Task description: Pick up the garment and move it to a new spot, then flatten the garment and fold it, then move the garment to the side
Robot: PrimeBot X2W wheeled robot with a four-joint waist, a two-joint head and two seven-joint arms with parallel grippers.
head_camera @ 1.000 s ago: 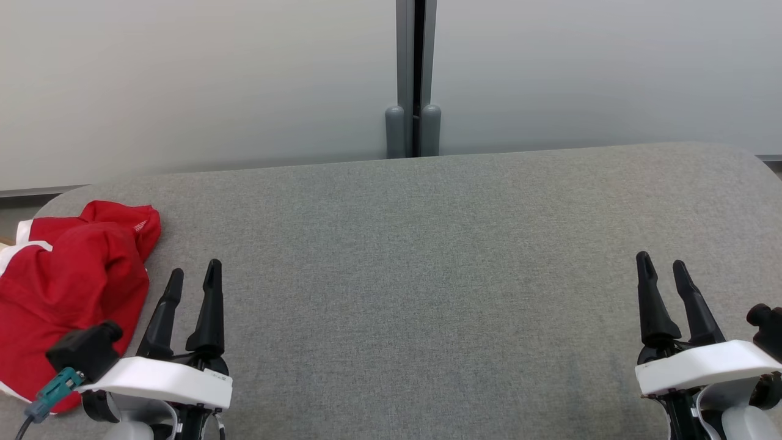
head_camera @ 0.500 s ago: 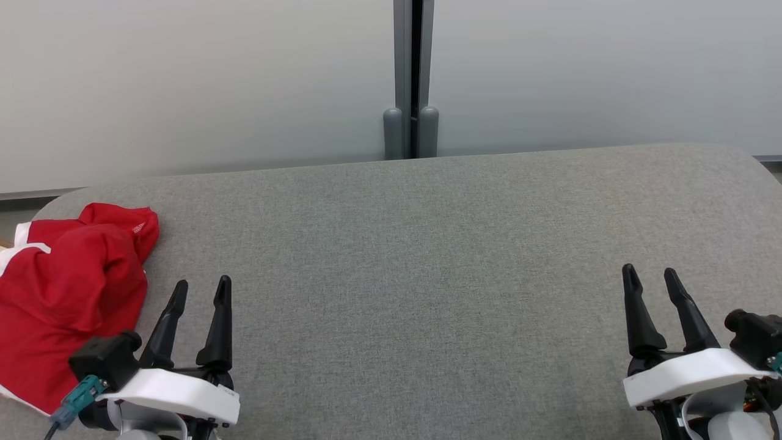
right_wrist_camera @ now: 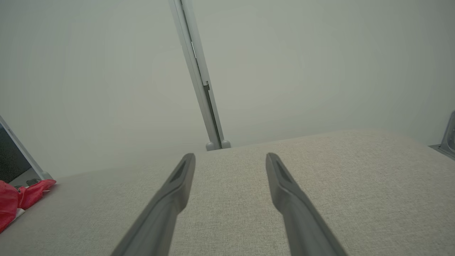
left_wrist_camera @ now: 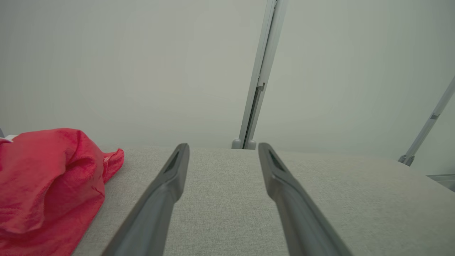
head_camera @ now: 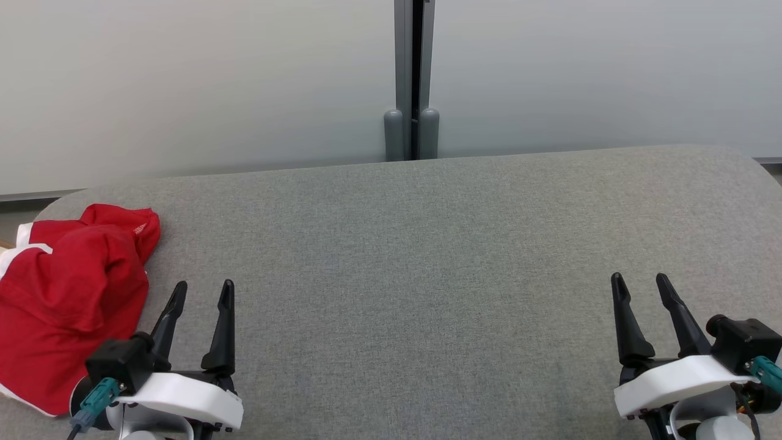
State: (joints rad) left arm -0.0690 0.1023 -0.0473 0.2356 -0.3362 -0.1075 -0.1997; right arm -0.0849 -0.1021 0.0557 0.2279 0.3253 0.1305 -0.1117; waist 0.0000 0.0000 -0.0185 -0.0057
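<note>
The garment [head_camera: 67, 293], red with white trim, lies crumpled in a heap at the left end of the table [head_camera: 415, 256], close to its rounded far corner. Part of the heap runs past the left edge of the head view. The left gripper [head_camera: 204, 284] sits just right of the heap, near it but apart from it. It is released: its two dark fingers stand parted over the grey cloth surface and point toward the table's far edge. In the left wrist view the red cloth bulges up to the left of the left finger, with a strip of table showing between them. The right gripper [head_camera: 638, 277] is at the table's right end, well apart from the garment. It is also released, its fingers spread over the surface. In the right wrist view the garment shows as a small red fold at the far left edge. Behind the table stands a pale wall [head_camera: 183, 85]. A grey post [head_camera: 412, 73] rises from near the middle of the table's far edge.
</note>
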